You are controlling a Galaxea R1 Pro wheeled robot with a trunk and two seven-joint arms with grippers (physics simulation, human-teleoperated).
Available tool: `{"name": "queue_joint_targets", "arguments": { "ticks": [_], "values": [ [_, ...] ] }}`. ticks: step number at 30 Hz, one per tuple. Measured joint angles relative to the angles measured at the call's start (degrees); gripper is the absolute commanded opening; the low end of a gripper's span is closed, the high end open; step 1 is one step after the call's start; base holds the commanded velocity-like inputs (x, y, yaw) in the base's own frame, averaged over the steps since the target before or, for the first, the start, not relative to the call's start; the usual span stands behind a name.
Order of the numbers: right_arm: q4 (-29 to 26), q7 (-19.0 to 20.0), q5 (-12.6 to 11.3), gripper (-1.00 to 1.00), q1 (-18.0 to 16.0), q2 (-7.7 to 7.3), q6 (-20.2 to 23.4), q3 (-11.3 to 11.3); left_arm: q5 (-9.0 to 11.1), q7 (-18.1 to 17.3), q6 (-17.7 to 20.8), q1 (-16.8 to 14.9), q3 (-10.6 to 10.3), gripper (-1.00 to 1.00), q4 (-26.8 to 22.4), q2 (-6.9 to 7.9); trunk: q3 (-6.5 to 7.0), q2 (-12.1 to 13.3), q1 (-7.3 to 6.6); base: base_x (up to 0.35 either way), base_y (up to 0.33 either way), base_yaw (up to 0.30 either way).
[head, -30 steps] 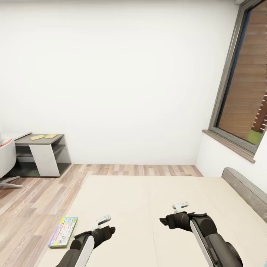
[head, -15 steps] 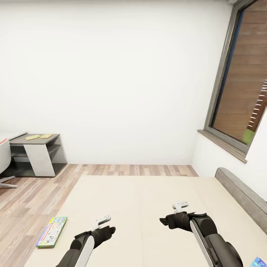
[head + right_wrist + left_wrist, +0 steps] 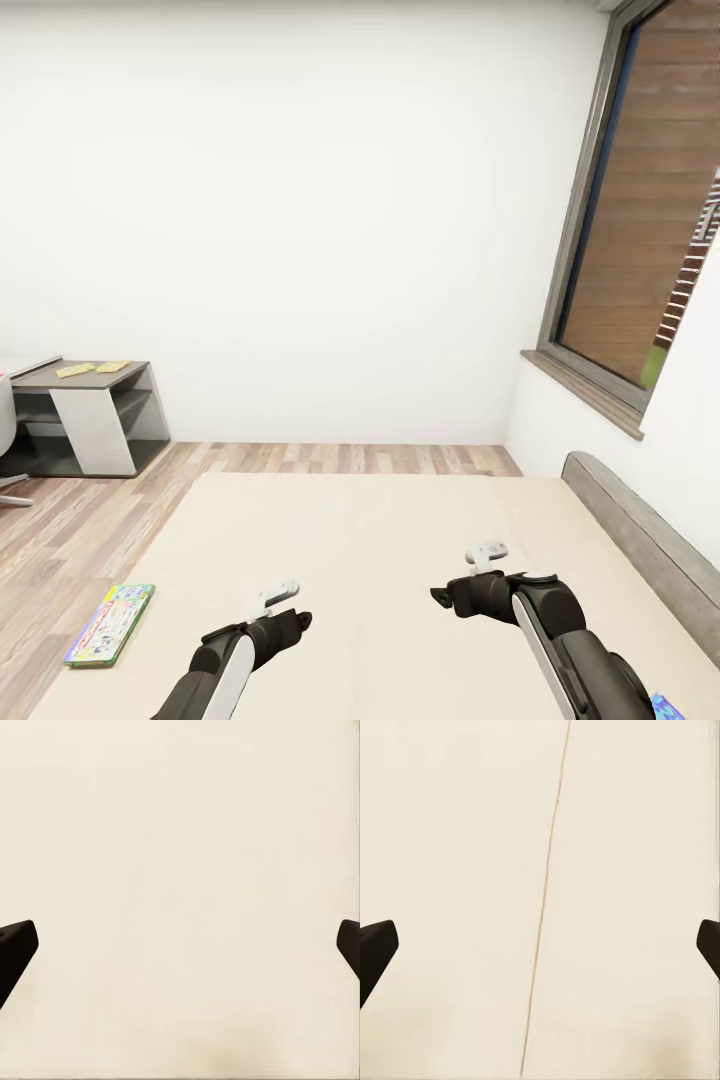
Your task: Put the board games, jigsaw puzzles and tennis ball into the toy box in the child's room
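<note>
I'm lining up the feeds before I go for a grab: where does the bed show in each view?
Head view: the bed takes up the lower middle, under both arms, with a board game at its left edge.
Left wrist view: the bed lies behind the open end effector, crossed by a thin seam.
Right wrist view: the bed, plain cream, lies behind the open end effector.
Shared landmark: the cream bed surface itself.

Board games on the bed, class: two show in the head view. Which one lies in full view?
The colourful board game at the bed's left edge, beside the left arm. The other board game shows only a blue corner at the frame's bottom right.
</note>
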Motion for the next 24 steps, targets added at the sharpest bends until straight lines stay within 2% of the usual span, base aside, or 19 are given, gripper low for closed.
{"name": "queue_joint_targets", "arguments": {
  "ticks": [24],
  "values": [
    [0.0, 0.0, 0.0, 1.0, 0.0, 0.0, 0.0, 0.0, 0.0, 0.0, 0.0, 0.0, 0.0, 1.0, 0.0, 0.0, 0.0, 0.0, 0.0, -0.07, -0.211, 0.0]
  ]
}}
